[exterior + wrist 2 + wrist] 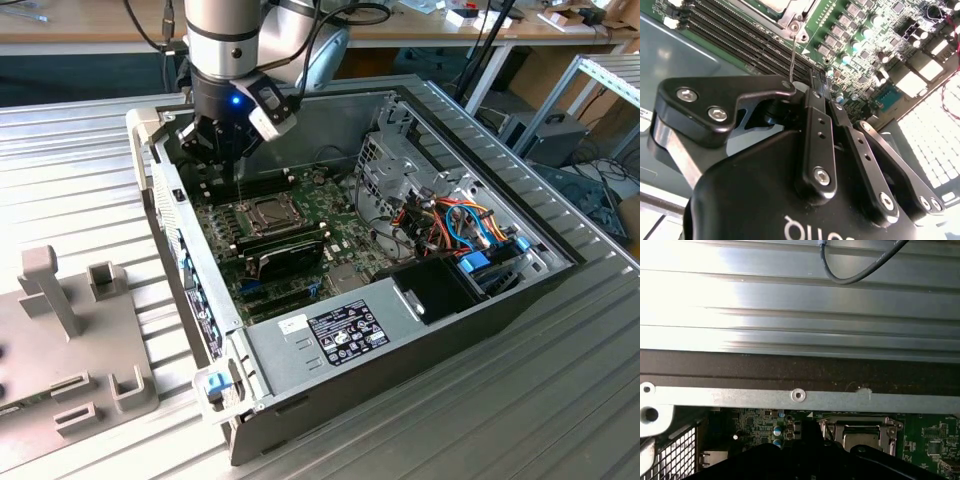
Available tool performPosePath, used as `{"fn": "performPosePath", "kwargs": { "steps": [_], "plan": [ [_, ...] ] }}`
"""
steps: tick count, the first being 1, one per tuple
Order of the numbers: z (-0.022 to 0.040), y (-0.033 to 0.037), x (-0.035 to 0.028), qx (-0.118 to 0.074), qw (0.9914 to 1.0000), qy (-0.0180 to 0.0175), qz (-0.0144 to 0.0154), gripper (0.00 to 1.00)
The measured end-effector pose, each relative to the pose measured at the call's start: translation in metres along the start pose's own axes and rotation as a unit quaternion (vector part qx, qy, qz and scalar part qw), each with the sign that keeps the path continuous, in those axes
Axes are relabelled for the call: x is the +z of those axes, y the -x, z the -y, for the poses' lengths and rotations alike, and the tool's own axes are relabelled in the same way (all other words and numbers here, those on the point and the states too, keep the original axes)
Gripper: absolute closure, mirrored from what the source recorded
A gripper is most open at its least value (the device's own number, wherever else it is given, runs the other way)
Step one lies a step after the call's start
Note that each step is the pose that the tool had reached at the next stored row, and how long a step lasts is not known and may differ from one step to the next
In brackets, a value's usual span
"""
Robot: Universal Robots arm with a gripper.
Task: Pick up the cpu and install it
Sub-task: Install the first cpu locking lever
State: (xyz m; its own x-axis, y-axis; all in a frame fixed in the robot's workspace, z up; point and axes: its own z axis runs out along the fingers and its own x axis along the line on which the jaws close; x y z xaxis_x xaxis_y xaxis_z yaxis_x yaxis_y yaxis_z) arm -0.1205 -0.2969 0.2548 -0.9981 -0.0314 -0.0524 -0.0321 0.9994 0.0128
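Note:
The cpu is a dull silver square lying flat in the motherboard socket, inside the hinged metal frame. The first wrist view shows the cpu under that frame. My gripper hangs over the board's far end, just behind the socket. In the second wrist view the gripper has its fingers pressed close together. A thin wire socket lever stands up from the frame's corner and ends at the fingertips. That lever also appears upright in the exterior view.
The open computer case lies on a ribbed metal table. A long black expansion card sits just in front of the socket, with memory slots beside it. A drive cage and cables fill the exterior view's right. A grey fixture stands at its left.

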Motion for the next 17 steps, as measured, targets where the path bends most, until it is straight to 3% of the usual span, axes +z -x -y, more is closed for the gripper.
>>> {"fn": "performPosePath", "kwargs": {
  "steps": [11,17],
  "plan": [
    [0.0005,0.0147,0.0023,0.000,1.00000,0.0000,0.0000,0.89],
    [0.0010,0.0288,0.0035,0.000,1.00000,0.0000,-0.0001,0.89]
  ]
}}
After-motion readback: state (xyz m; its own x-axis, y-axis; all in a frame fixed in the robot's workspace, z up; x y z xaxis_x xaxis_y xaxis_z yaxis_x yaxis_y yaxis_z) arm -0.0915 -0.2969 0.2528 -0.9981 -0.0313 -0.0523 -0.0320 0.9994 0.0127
